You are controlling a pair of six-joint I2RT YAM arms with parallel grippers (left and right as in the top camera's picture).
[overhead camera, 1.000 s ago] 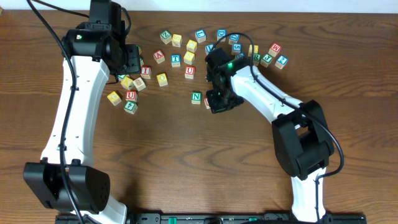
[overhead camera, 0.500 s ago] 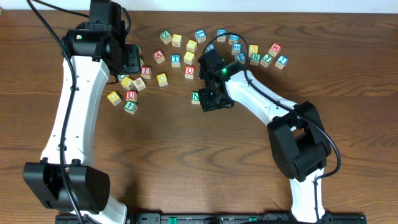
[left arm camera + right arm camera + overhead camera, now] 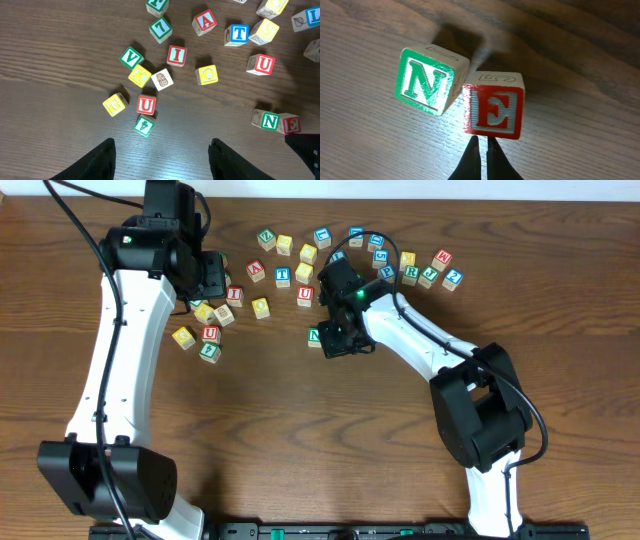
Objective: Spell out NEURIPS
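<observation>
A green N cube (image 3: 426,83) and a red E cube (image 3: 494,107) stand side by side on the wood, touching at a corner. My right gripper (image 3: 482,139) is shut, holds nothing, and its tips press the E's near edge. From overhead the N (image 3: 315,335) shows beside the right gripper (image 3: 338,340), which hides the E. A red U (image 3: 261,64), a second red U (image 3: 146,104) and a red I (image 3: 176,55) lie apart. A blue P (image 3: 387,273) and a green R (image 3: 412,272) sit at the far right. My left gripper (image 3: 162,160) hovers open and empty.
Other cubes lie scattered: red A (image 3: 205,21), blue T (image 3: 237,34), yellow O (image 3: 207,75), green V (image 3: 131,58), yellow K (image 3: 139,76), yellow G (image 3: 115,104). More cubes line the far side (image 3: 322,236). The right arm (image 3: 420,345) slants across the middle.
The right gripper has shifted left and slightly away, bringing the E up against the N. It has held still for the last half second. The left arm has not moved.
</observation>
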